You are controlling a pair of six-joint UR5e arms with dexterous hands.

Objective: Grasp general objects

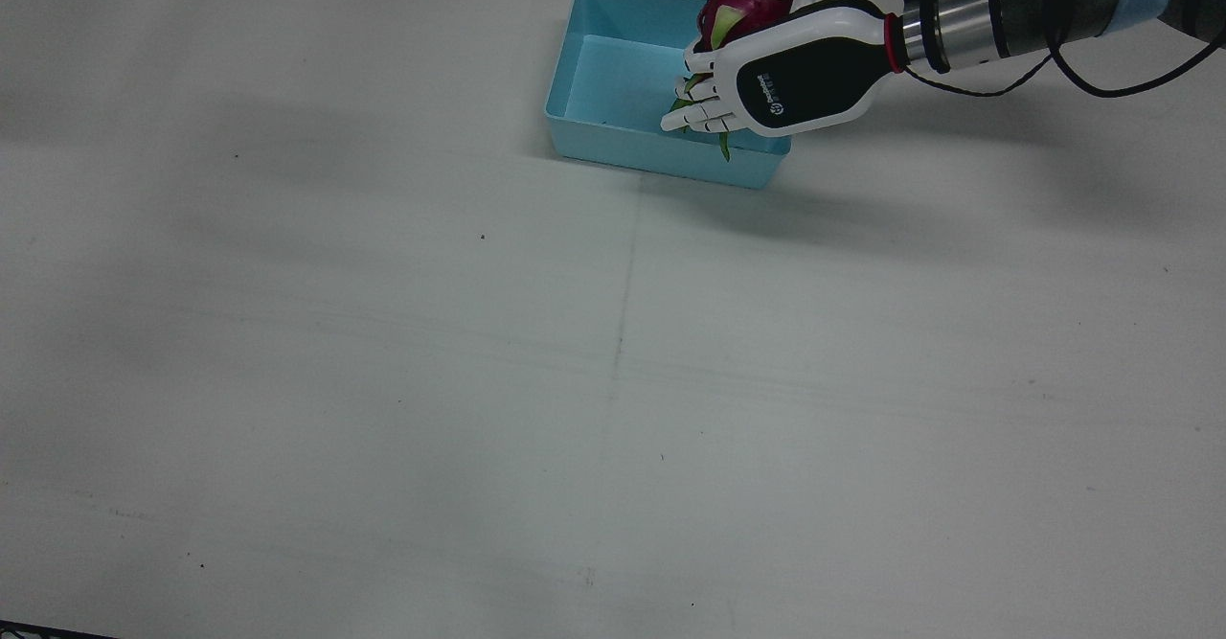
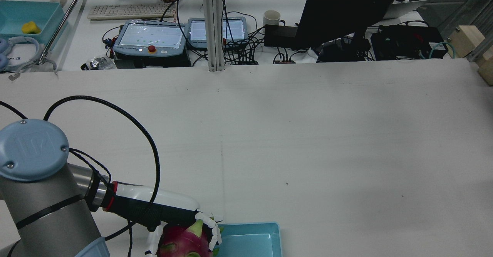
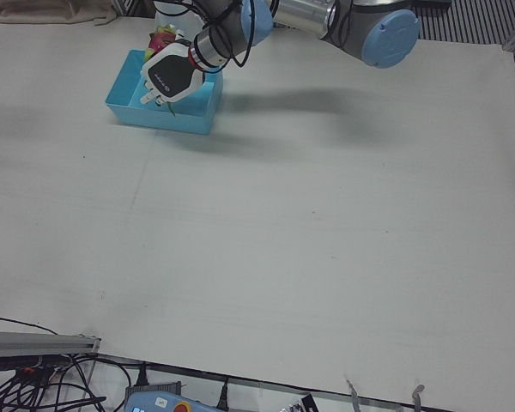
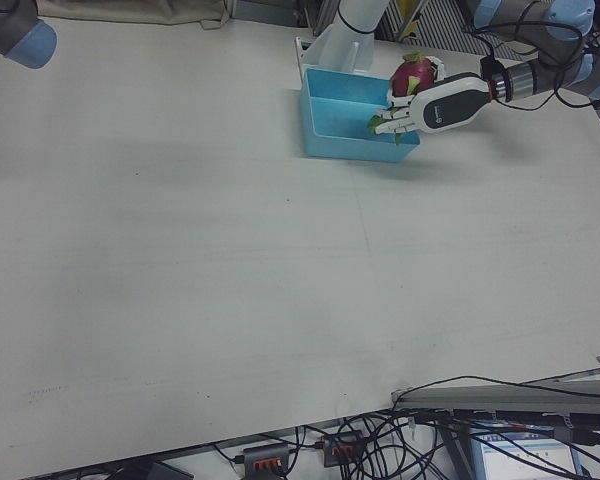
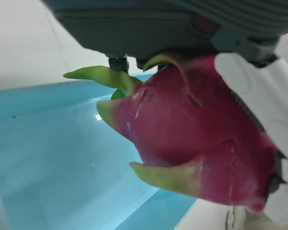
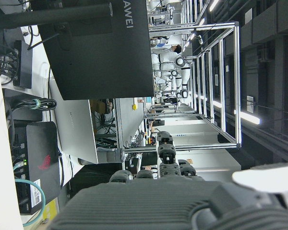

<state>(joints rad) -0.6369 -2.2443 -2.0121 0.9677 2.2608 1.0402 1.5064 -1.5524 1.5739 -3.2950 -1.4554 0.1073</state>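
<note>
My left hand (image 1: 795, 69) is shut on a magenta dragon fruit (image 1: 747, 2) with green scales. It holds the fruit in the air over the pedestal-side corner of a light blue bin (image 1: 613, 141). The left hand view shows the fruit (image 5: 197, 143) above the bin's bare floor (image 5: 48, 158), with a white finger (image 5: 264, 91) wrapped around it. The rear view shows the hand (image 2: 154, 210), fruit (image 2: 185, 243) and bin (image 2: 250, 241) at the bottom edge. My right hand (image 6: 165, 158) shows only in its own view, fingers spread, holding nothing.
The bin stands at the robot's side of the white table (image 1: 613, 380). A desk beyond the far edge carries a monitor (image 2: 346, 10), pendants (image 2: 150, 35) and cables. The right arm's elbow (image 4: 20, 35) is at the table's corner.
</note>
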